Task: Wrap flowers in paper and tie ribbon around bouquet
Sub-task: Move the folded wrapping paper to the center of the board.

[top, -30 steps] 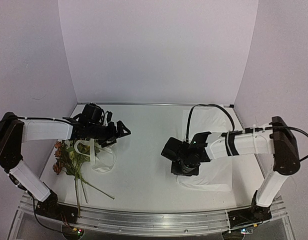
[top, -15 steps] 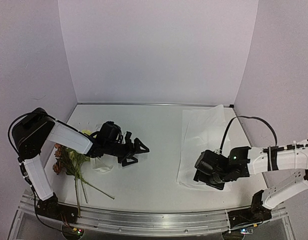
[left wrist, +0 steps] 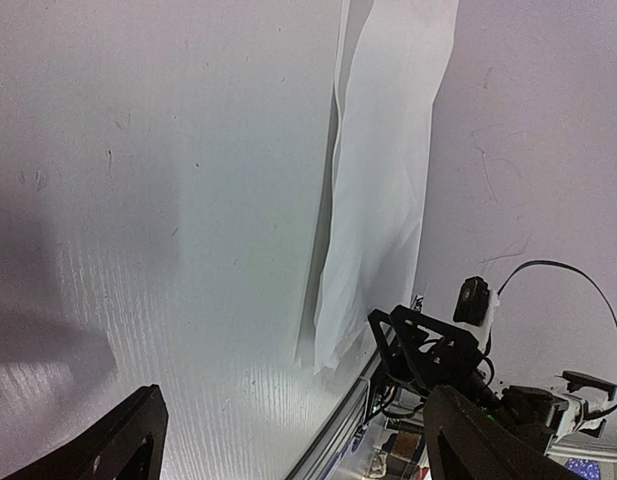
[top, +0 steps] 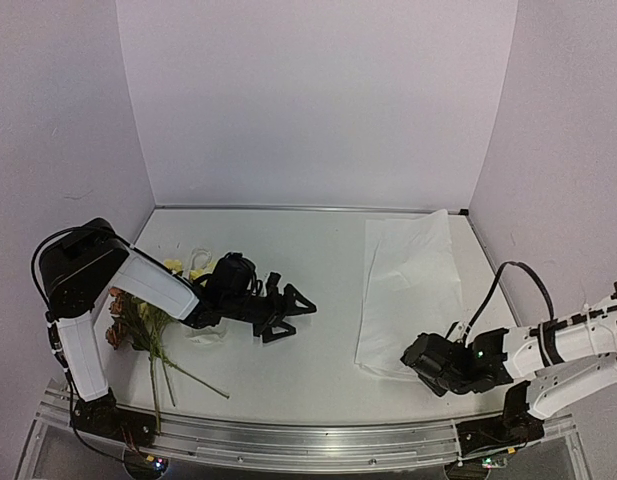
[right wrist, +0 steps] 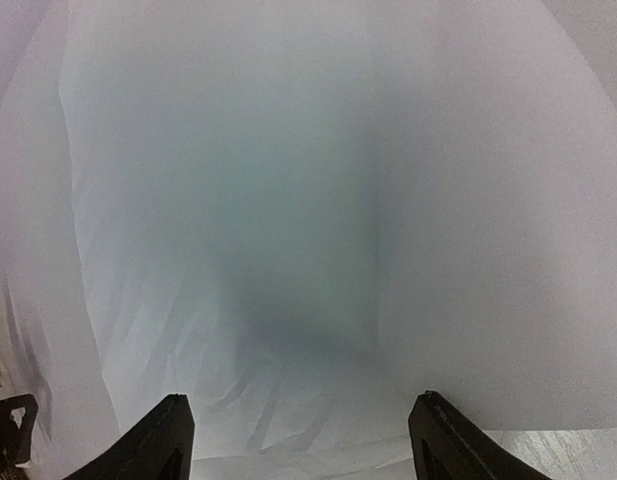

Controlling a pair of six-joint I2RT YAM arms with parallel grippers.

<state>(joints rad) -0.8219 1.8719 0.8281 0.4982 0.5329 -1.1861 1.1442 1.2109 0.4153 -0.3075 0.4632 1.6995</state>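
Over on the right half of the table [top: 308, 250] the paper [top: 413, 285] lies as one long creased sheet, running from the back corner toward the near edge, and my right gripper [top: 418, 358] sits low at its near end. On the right wrist camera both fingers [right wrist: 168, 435] stand wide apart with nothing between them and the sheet spreads out ahead, so I hold nothing on that side. My left gripper [top: 293, 318] hangs over the bare middle of the table, its jaws spread wide and empty, pointing across toward the paper, which shows on the left wrist camera as a pale strip along the far side. The flowers [top: 138, 318] lie well apart from the sheet at the left edge, stems toward me, unwrapped. The ribbon [top: 210, 337] loops just beside them, partly hidden under my left forearm. I judge the task to be at its very start, in the step of getting the paper placed so the bunch can go onto it; wrapping and tying are not yet begun. Next, I think, the right fingers need to come down on the near edge of the sheet and pinch only that thin layer. It is soft and will likely buckle or slide rather than lift cleanly, so a shallow approach along the table suits it. After that I would either draw the sheet toward the middle or have the left hand fetch the flowers by their stems.
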